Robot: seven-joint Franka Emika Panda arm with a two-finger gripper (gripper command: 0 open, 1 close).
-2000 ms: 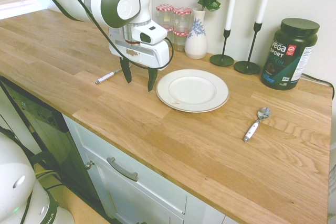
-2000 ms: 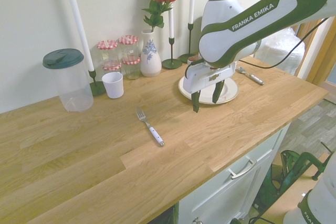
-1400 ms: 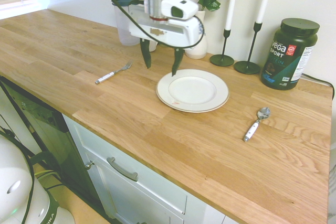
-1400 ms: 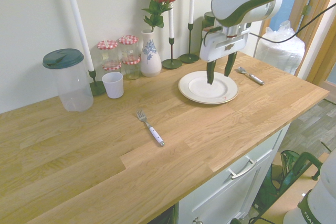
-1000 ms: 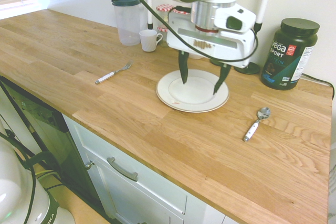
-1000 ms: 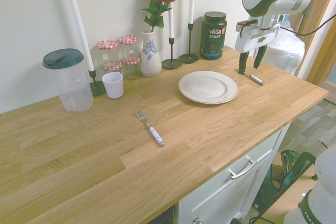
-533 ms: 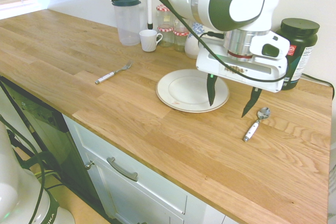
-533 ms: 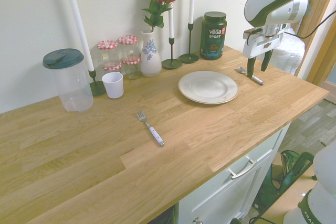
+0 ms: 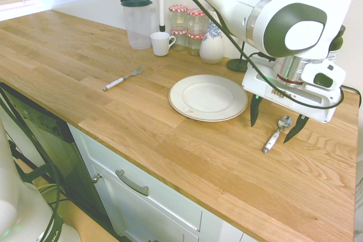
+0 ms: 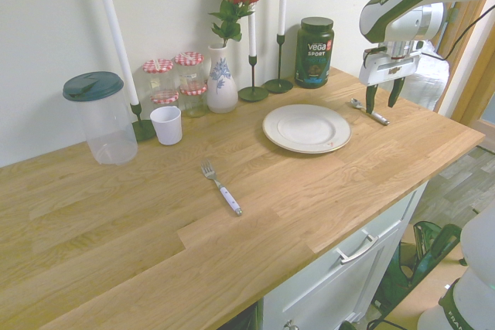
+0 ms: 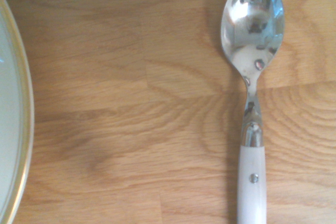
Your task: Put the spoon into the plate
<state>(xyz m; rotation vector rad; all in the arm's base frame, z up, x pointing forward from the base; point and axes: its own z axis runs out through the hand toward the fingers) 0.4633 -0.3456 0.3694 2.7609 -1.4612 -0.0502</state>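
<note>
The spoon (image 9: pixel 275 134) lies flat on the wooden counter to the right of the plate (image 9: pixel 207 97), shiny bowl toward the wall, white handle toward the counter's front edge. My gripper (image 9: pixel 275 122) hangs open just above it, one dark finger on each side of the spoon, nothing held. From the other side the gripper (image 10: pixel 383 98) stands over the spoon (image 10: pixel 369 111), right of the plate (image 10: pixel 306 128). The wrist view shows the spoon (image 11: pixel 252 87) close up on bare wood, with the plate's rim (image 11: pixel 16 103) at one edge.
A white-handled fork (image 9: pixel 121 79) lies on the counter left of the plate. Along the wall stand a lidded pitcher (image 9: pixel 136 21), a white cup (image 9: pixel 160 43), jars (image 9: pixel 187 22), a vase (image 9: pixel 212 42), candlesticks (image 10: pixel 253 92) and a dark green tub (image 10: pixel 314 52). The counter's right end is near the spoon.
The arm has swept rightward from beside the plate, across it, to above the spoon. The fingers have stayed open. Spoon, plate and fork have not moved.
</note>
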